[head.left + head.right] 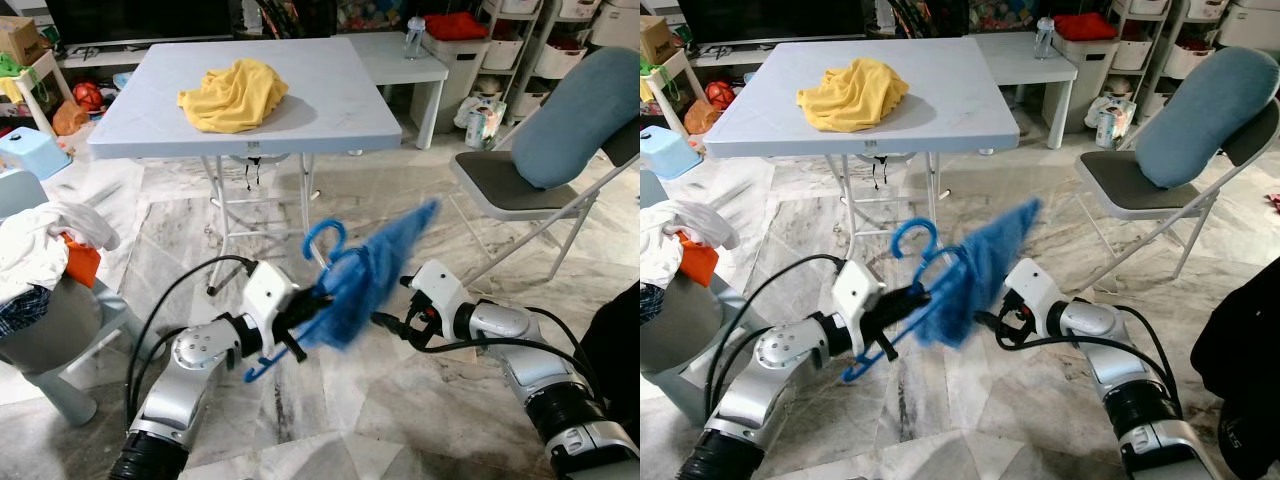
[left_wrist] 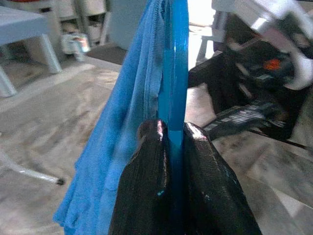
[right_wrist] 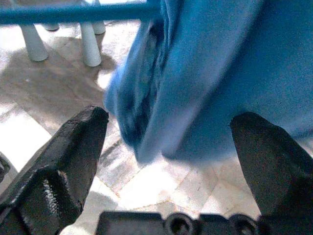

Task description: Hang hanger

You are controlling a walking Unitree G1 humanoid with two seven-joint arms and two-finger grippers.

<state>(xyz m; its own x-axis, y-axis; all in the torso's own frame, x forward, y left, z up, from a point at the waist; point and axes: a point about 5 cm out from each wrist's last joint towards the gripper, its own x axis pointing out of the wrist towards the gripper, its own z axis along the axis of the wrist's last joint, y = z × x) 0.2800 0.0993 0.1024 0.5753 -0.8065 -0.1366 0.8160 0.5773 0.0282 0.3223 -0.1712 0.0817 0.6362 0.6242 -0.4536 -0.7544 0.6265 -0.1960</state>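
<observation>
Black fingers of the left hand (image 1: 300, 318) pinch the blue hanger (image 1: 322, 262) — its hook points toward 12 o'clock, with a blue cloth (image 1: 375, 270) draped on it. At 3 o'clock, the right hand (image 1: 388, 322) is spread wide just beside the cloth — beyond, a desk (image 1: 330, 110) carries a yellow cloth (image 1: 233, 94).

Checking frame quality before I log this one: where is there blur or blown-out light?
Eye views: sharp, evenly lit; only the blue cloth on the blue hanger smears slightly. Left wrist view: soft, background blown out beside the left gripper. Right wrist view: cloth blurred, bright floor patches between the open right gripper fingers.
</observation>
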